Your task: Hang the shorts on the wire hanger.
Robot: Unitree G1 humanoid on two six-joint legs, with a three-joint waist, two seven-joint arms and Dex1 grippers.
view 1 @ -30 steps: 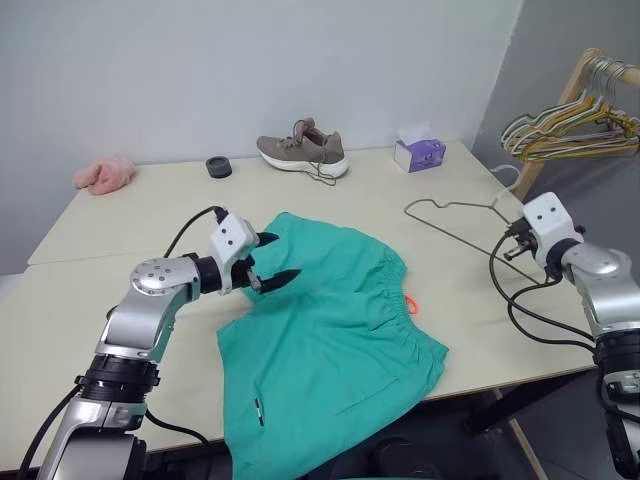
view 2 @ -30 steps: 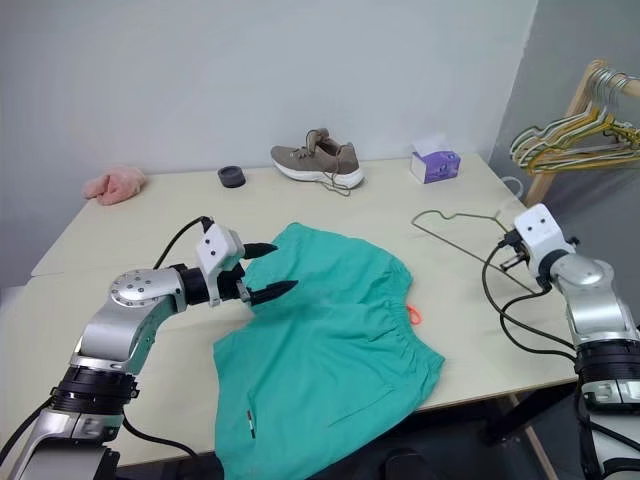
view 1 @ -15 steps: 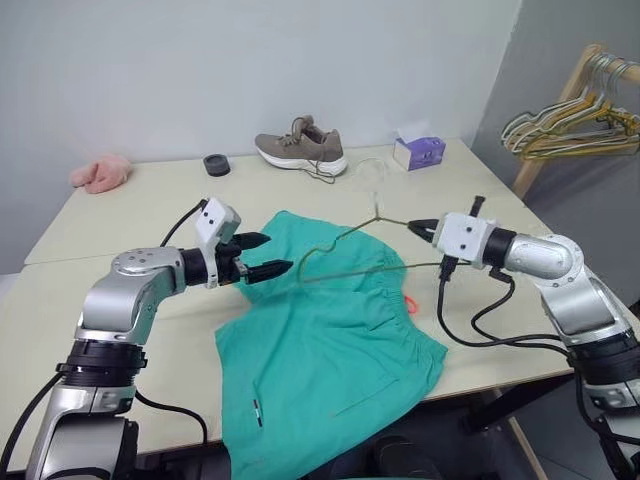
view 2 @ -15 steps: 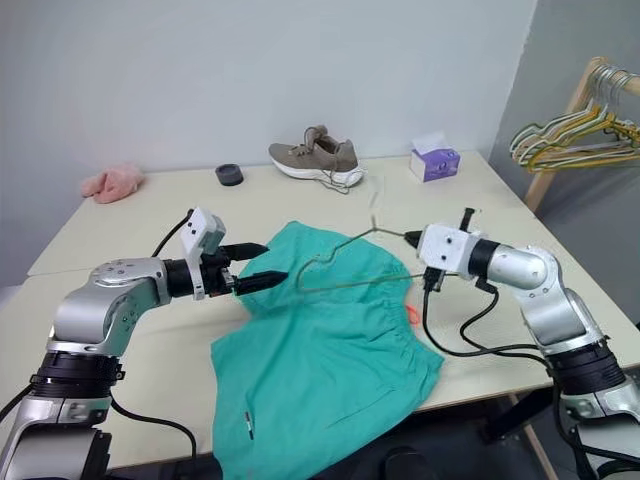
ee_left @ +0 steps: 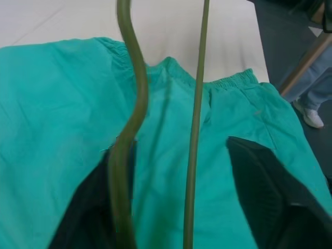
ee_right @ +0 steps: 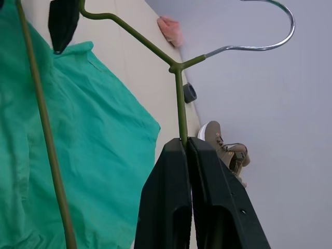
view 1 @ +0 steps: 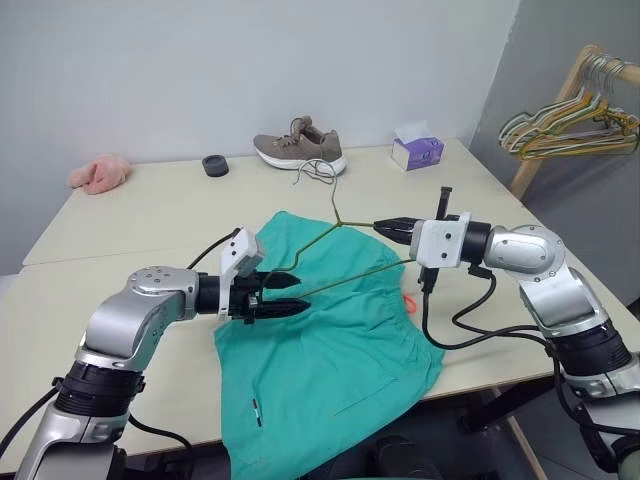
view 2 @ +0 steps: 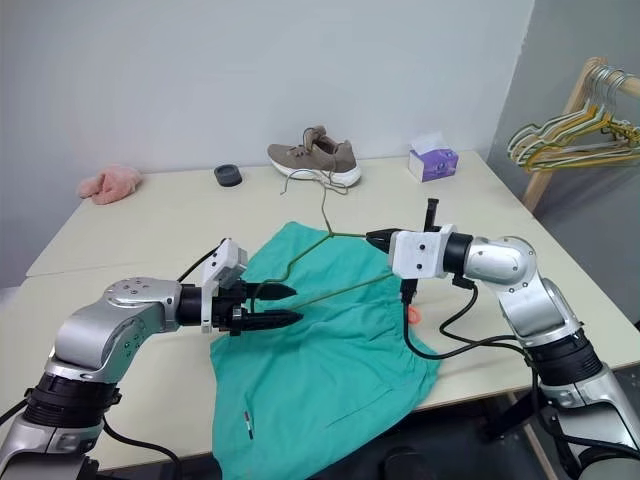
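The teal shorts (view 1: 340, 350) lie flat on the table, one leg hanging over the near edge, an orange loop (view 1: 410, 303) at the waistband. Above them, held tilted with its left end lower, is the olive wire hanger (view 1: 340, 222), hook pointing toward the far wall. My right gripper (view 1: 380, 227) is shut on its wire (ee_right: 179, 104) just beside the neck. At the hanger's left end, my left gripper (view 1: 297, 296) is open, with both wires (ee_left: 196, 104) passing between its fingers (ee_left: 259, 187) and one wire lying against a finger.
Along the far side of the table (view 1: 120, 240) are a brown shoe (view 1: 300, 150), a purple tissue box (view 1: 418, 152), a small black round thing (view 1: 214, 165) and a pink cloth (view 1: 100, 172). A wooden rack with a bunch of hangers (view 1: 565, 125) stands at the right.
My right gripper lifted the hanger off the table's right side and swung it left over the shorts. My left gripper drew back, turned, and its fingers narrowed around the hanger's left end.
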